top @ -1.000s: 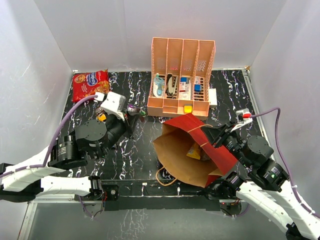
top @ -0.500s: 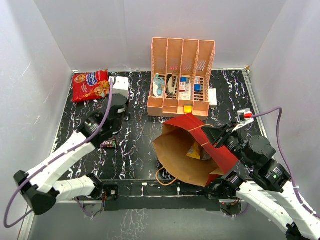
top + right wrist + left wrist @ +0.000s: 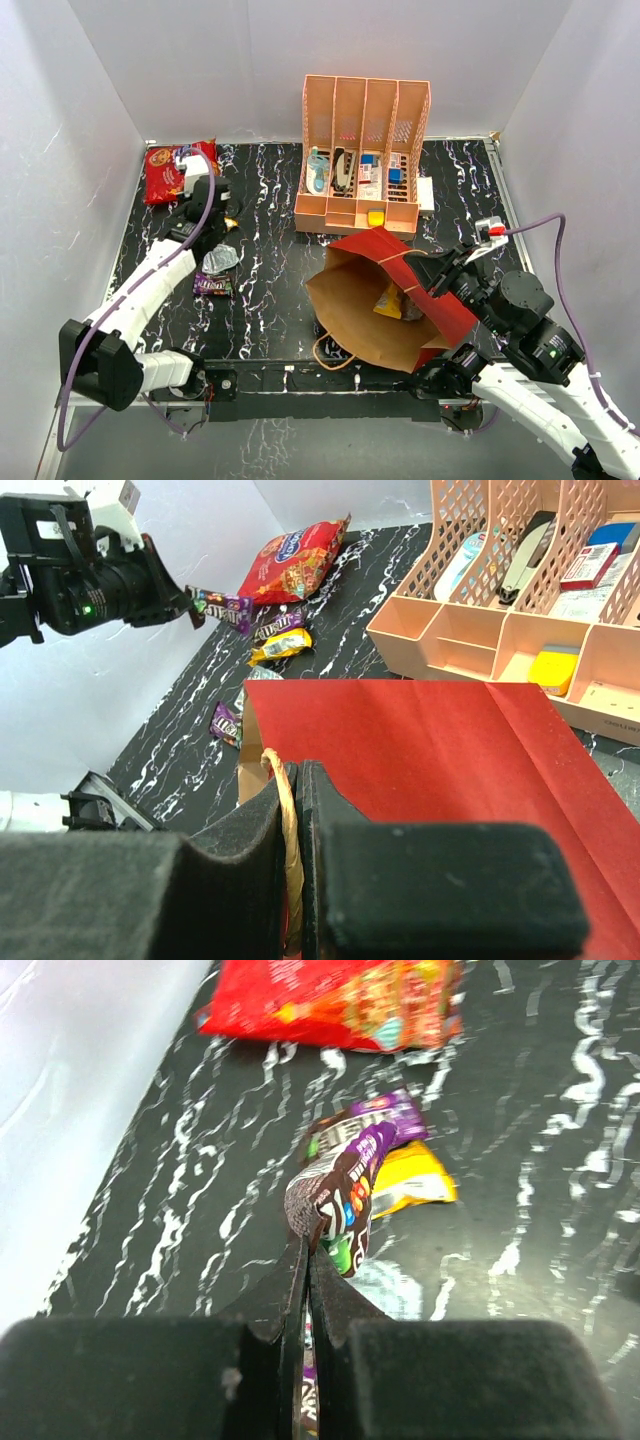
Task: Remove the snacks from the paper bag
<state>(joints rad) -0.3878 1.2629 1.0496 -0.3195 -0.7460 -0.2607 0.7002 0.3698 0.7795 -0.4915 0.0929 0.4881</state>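
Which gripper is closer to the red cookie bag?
Left gripper: just short of the red cookie bag, holding a candy packet. Right gripper: across the table, pinching the paper bag's handle.

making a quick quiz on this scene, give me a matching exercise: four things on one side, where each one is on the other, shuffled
Things:
1. red cookie bag
2. brown candy packet
3. twine handle of the paper bag
4. small yellow item

Places:
a. pinched in the right jaws
b. far left corner of the table
c. front tray of the peach rack
d. held up in the left jaws

Pairs: 1-b, 2-d, 3-a, 4-c
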